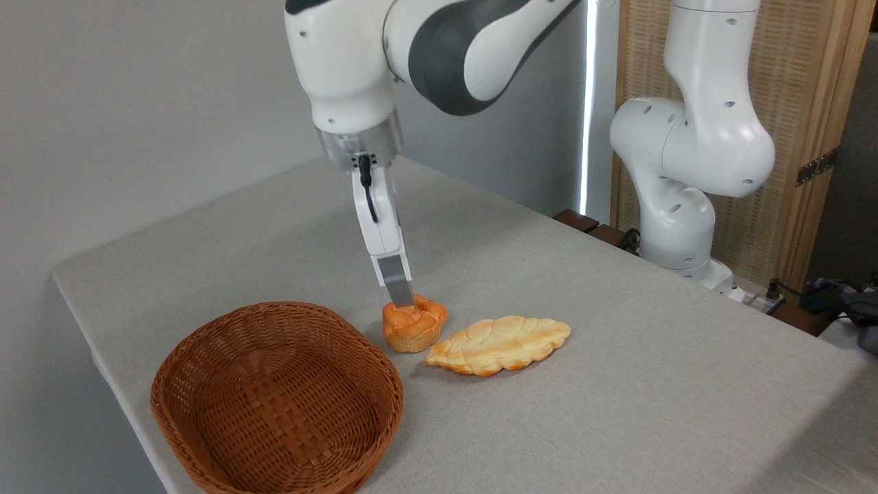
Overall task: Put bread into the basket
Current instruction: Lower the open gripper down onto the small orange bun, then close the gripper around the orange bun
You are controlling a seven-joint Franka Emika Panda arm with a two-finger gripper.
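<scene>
The bread point(416, 325), a small round orange-brown bun with a knotted top, rests on the grey table just right of the basket's far rim. The basket point(277, 399) is an oval brown wicker one at the front left, with nothing in it. My gripper point(402, 300) hangs straight down from the arm, and its tip reaches the bun's upper left edge. Only one grey finger point(397, 278) shows because I see it from the side. The other finger is hidden, so I cannot tell the gap between them or whether the bun is gripped.
A long flat pale-golden leaf-shaped bread point(499, 344) lies right beside the bun. The arm's white base point(679, 226) stands at the table's far right edge. Cables and dark objects point(847, 305) sit beyond that edge. The table's front-left edge runs close to the basket.
</scene>
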